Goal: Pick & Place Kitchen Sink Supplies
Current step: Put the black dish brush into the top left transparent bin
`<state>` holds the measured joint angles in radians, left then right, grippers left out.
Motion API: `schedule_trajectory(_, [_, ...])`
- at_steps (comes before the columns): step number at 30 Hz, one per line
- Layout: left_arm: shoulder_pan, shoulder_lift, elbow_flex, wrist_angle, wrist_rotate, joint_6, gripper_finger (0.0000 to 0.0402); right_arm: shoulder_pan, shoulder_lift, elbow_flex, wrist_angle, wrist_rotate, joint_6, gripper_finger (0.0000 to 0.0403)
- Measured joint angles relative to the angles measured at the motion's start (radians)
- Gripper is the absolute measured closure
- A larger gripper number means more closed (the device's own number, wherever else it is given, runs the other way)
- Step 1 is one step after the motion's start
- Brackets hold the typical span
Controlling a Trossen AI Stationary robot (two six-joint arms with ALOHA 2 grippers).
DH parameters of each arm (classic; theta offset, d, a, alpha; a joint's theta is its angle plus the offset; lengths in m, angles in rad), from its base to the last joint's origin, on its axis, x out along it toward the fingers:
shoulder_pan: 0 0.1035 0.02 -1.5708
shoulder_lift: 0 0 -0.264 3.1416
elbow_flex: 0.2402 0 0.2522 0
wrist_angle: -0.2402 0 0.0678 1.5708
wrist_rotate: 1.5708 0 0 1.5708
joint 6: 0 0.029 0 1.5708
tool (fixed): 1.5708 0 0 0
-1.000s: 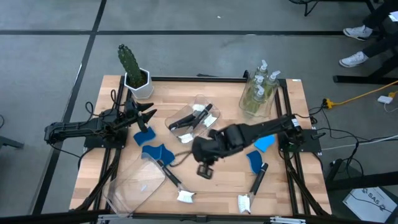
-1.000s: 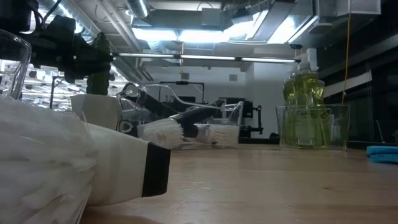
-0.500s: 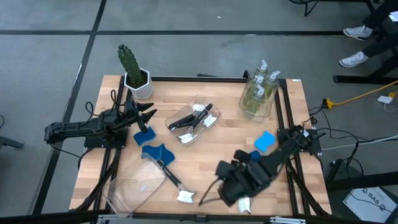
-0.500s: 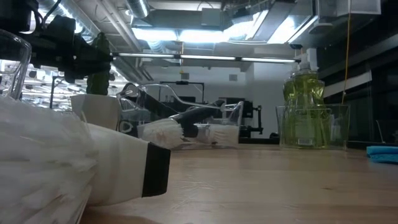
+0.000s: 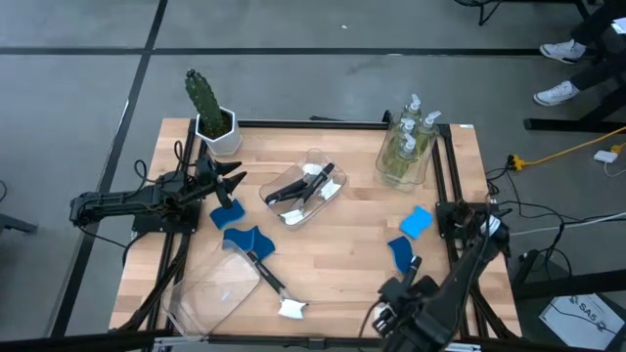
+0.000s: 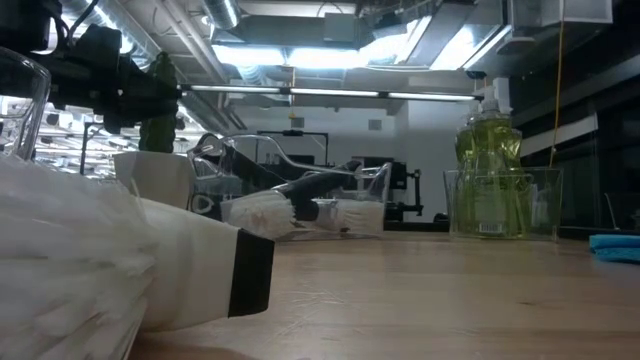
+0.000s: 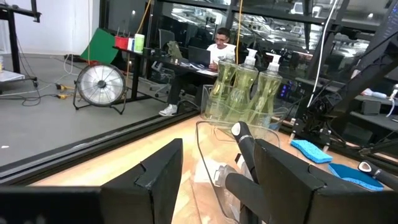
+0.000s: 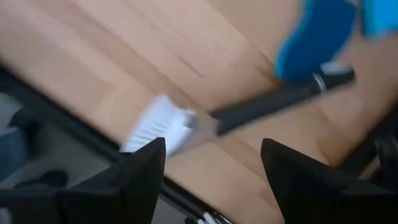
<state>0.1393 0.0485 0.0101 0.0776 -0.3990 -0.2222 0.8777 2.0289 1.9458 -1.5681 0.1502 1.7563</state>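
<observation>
The right gripper (image 8: 211, 171) is seen with jaws parted and nothing held — a black-handled dish brush with a white head (image 8: 186, 124) lies on the wooden table (image 8: 93, 68) just ahead of them, its handle end against a flat blue sponge (image 8: 314, 40). The left gripper (image 7: 214, 171) is open and empty; clear pump bottles of yellowish-green soap (image 7: 245, 87) stand well beyond its jaws.
</observation>
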Motion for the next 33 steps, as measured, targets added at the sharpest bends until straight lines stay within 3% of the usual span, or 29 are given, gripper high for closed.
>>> schedule_trajectory(5, [0.000,0.000,0.000,0.000,0.000,0.000,0.0212,0.036,0.000,-0.129,0.015,-0.089,0.204,0.0137])
schedule_trajectory(13, [0.000,0.000,0.000,0.000,0.000,0.000,0.0210,0.023,0.000,-0.327,0.176,-0.091,0.414,0.0137])
schedule_trajectory(20, [0.000,0.000,0.000,0.000,0.000,0.000,0.0211,-0.064,-0.001,-0.493,0.407,-0.105,0.448,0.0137])
schedule_trajectory(27, [0.000,0.000,0.000,0.000,0.000,0.000,0.0211,-0.132,-0.009,-0.609,0.526,-0.161,0.441,0.0139])
schedule_trajectory(30, [0.000,0.000,0.000,0.000,0.000,0.000,0.0212,-0.151,-0.007,-0.623,0.555,-0.171,0.437,0.0159])
schedule_trajectory(33, [0.000,0.000,0.000,0.000,0.000,0.000,0.0212,-0.159,-0.005,-0.596,0.546,-0.170,0.436,0.0203])
